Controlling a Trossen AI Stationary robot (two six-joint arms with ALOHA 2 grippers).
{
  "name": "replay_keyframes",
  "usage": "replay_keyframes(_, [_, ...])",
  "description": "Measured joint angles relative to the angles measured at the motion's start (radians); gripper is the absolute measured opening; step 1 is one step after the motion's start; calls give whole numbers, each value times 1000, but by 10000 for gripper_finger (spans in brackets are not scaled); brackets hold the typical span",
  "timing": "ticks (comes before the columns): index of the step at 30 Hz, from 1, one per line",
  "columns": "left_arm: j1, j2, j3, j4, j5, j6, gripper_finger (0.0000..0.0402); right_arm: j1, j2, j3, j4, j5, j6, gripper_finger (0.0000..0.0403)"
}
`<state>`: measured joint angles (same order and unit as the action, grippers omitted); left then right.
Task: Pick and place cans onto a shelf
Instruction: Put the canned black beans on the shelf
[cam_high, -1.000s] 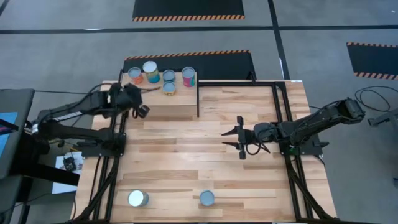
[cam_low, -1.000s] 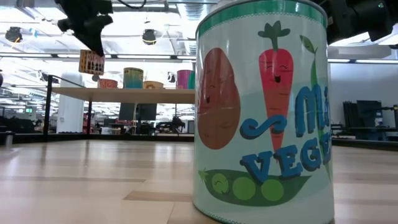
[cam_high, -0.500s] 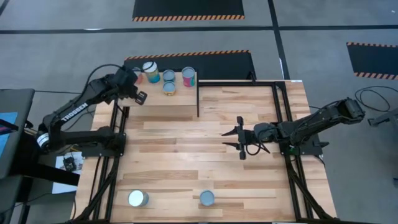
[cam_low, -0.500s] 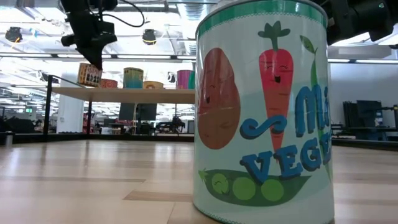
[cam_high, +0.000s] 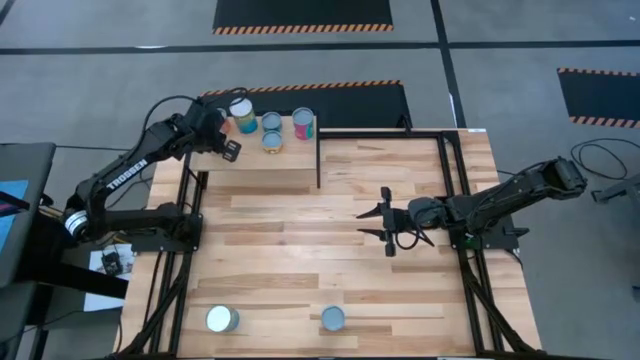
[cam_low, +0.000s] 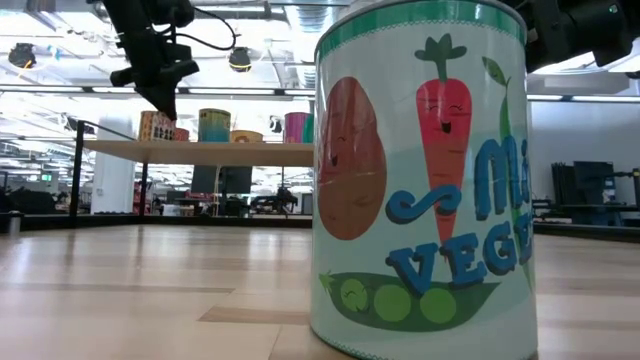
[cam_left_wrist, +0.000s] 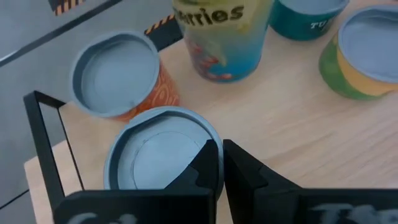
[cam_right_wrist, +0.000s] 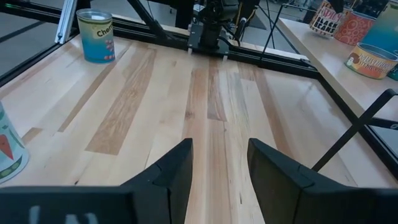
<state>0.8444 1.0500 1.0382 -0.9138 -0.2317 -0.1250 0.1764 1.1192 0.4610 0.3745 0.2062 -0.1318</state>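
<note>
Cans (cam_high: 272, 131) stand on the shelf (cam_high: 285, 160); two cans (cam_high: 222, 319) sit on the table's (cam_high: 300, 250) near edge.

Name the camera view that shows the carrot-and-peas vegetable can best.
The low view: the vegetable can fills the frame with its label readable. The high view shows only its round top on the table's near edge. The right wrist view catches a sliver; the left wrist view shows none.

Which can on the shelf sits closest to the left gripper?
The grey-topped can at the shelf's corner, directly under the left gripper. The orange-labelled can stands just behind it; the others are farther along.
</note>
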Motion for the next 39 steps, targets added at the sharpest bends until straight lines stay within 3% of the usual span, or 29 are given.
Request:
replay_keyframes(26, [1,0,0,18,-2,-26,0,0,0,0,0,1,-8,175])
replay_keyframes(39, [1,-19,-71,98,-6,-28,0,0,0,0,0,0,-8,175])
